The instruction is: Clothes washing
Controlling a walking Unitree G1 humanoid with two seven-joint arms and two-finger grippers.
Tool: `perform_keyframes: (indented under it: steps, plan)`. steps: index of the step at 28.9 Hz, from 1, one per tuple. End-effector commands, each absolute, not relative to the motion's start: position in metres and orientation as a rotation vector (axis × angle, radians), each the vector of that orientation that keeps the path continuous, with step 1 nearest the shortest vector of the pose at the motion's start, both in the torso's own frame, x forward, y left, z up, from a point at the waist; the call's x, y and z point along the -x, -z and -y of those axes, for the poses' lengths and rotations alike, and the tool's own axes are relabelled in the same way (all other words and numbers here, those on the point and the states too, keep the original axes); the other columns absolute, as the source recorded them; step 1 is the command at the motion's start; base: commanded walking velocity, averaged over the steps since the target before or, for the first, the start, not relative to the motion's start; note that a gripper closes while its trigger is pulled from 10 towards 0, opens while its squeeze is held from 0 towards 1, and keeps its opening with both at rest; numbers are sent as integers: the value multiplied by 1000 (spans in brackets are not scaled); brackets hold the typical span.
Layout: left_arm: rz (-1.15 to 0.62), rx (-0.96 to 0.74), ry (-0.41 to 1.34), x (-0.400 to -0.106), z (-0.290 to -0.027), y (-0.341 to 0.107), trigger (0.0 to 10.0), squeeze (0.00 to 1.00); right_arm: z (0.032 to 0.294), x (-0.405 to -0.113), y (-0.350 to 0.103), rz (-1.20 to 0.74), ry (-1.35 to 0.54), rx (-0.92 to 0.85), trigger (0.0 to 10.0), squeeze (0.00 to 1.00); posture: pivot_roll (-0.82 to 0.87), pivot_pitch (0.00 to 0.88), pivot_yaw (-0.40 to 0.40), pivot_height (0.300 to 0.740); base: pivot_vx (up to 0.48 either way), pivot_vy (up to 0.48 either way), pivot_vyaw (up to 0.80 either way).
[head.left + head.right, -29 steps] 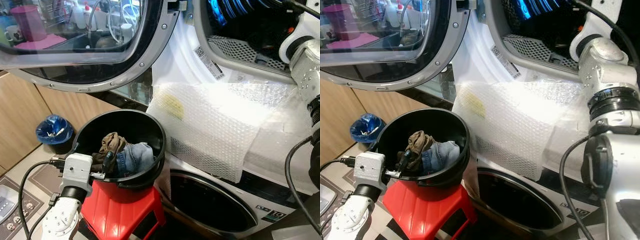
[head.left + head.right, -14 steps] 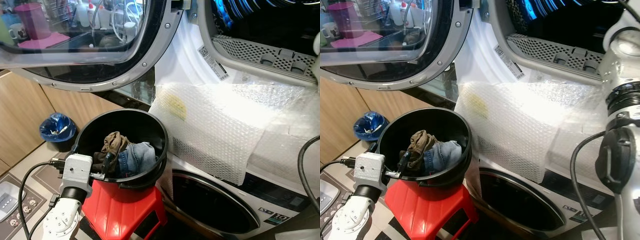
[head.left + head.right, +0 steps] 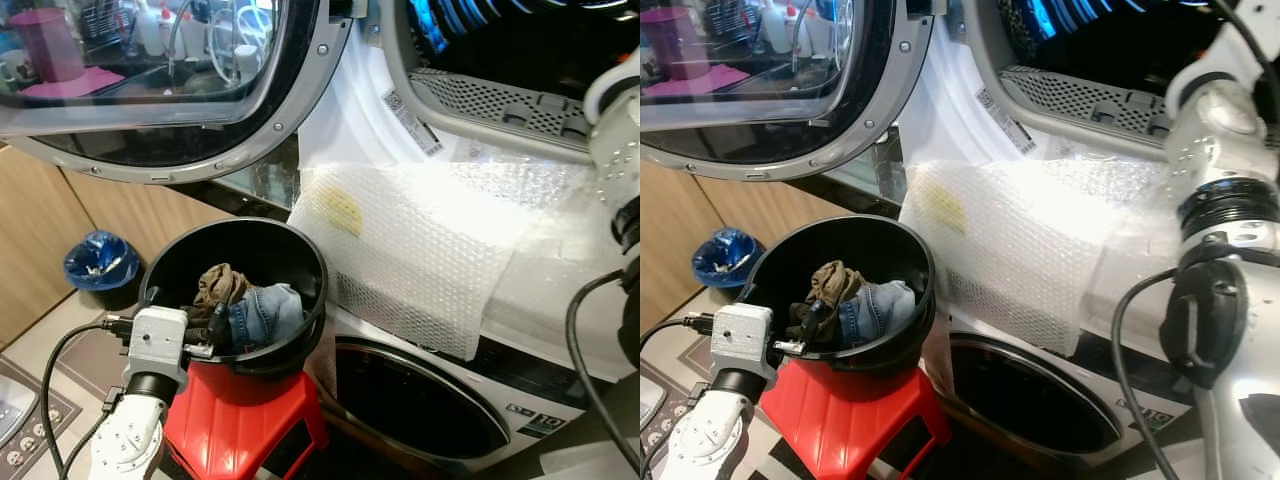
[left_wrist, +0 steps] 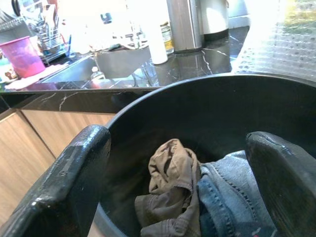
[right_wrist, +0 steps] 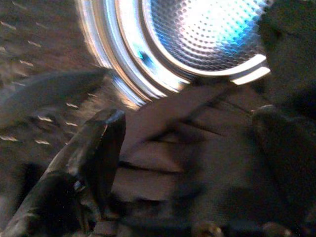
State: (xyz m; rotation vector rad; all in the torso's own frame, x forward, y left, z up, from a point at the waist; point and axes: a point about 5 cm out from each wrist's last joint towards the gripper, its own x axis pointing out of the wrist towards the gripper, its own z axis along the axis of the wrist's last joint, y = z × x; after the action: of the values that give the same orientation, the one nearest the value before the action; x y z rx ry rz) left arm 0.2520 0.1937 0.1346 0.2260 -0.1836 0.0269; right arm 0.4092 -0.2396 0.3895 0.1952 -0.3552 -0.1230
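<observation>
Clothes (image 3: 245,305), brown and denim, are being held in a black bucket (image 3: 290,250) at lower left on a red stool (image 3: 250,435). The left gripper (image 4: 187,173) is being poised at the bucket's rim, jaws apart. The right gripper (image 5: 190,163) is being kept spread inside the drum (image 5: 207,29), upper right.

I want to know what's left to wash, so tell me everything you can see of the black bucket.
The black bucket is round, deep, and looks like smooth plastic. It stands upright on a red stool beside the washing machine, under the open round door. Inside lie a brown garment and blue jeans, bunched low. The left hand reaches over its rim, fingers open above the clothes.
</observation>
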Motion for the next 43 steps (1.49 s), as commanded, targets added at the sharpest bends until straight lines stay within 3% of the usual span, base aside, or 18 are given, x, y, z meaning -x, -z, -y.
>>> perform_keyframes:
  steps: [1,4,6,7,8,10,13,16,17,19,20,22,24,25,36,40,42,43]
  plan:
    - [189,-231,-21,-250,-193,-137,10000,0,232,-407,-400,447,1,-264,10000,0,88,137,11,740,0,0,0]
    - [188,-230,-19,-250,-193,-137,10000,0,227,-404,-408,515,-106,-341,10000,0,83,138,16,740,0,0,0]
    - [187,-228,-10,-251,-191,-136,10000,0,220,-397,-420,627,-320,-462,10000,0,73,136,19,740,0,0,0]
    - [187,-228,-10,-251,-191,-136,10000,0,220,-397,-420,627,-320,-462,10000,0,73,136,19,740,0,0,0]
    - [187,-226,-5,-252,-190,-136,10000,0,213,-391,-423,676,-473,-478,10000,0,73,136,19,740,0,0,0]
    - [187,-226,-5,-252,-190,-136,10000,0,213,-391,-423,676,-473,-478,10000,0,73,136,19,740,0,0,0]
    - [186,-223,0,-252,-189,-135,10000,0,196,-371,-417,737,-811,-470,10000,0,72,139,18,740,0,0,0]
    - [186,-223,0,-252,-189,-135,10000,0,196,-371,-417,737,-811,-470,10000,0,72,139,18,740,0,0,0]
    - [185,-221,0,-251,-189,-134,10000,0,188,-351,-407,746,-994,-443,10000,0,71,134,11,740,0,0,0]
    - [185,-221,0,-251,-189,-134,10000,0,188,-351,-407,746,-994,-443,10000,0,71,134,11,740,0,0,0]
    - [183,-221,1,-251,-189,-134,10000,0,233,-371,-398,699,-963,-426,10000,0,69,133,10,740,0,0,0]
    - [182,-221,2,-250,-189,-133,10000,0,224,-319,-381,783,-1216,-429,10000,0,69,129,9,740,0,0,0]
    - [183,-222,3,-250,-189,-133,10000,0,175,-258,-354,677,-1574,-452,10000,0,69,129,9,740,0,0,0]
    - [184,-223,3,-250,-190,-133,10000,0,166,-247,-339,598,-1635,-455,10000,0,69,129,8,740,0,0,0]
    - [186,-228,3,-250,-192,-134,10000,0,119,-196,-248,100,-1823,-599,10000,0,64,135,11,740,0,0,0]
    - [186,-229,0,-250,-193,-134,10000,0,112,-197,-182,-223,-1616,-530,10000,0,63,138,5,740,0,0,0]
    - [188,-230,-3,-250,-193,-134,10000,0,114,-211,-142,-311,-1397,-495,10000,0,67,140,1,740,0,0,0]
    - [188,-230,-3,-250,-193,-134,10000,0,114,-211,-142,-311,-1397,-495,10000,0,67,140,1,740,0,0,0]
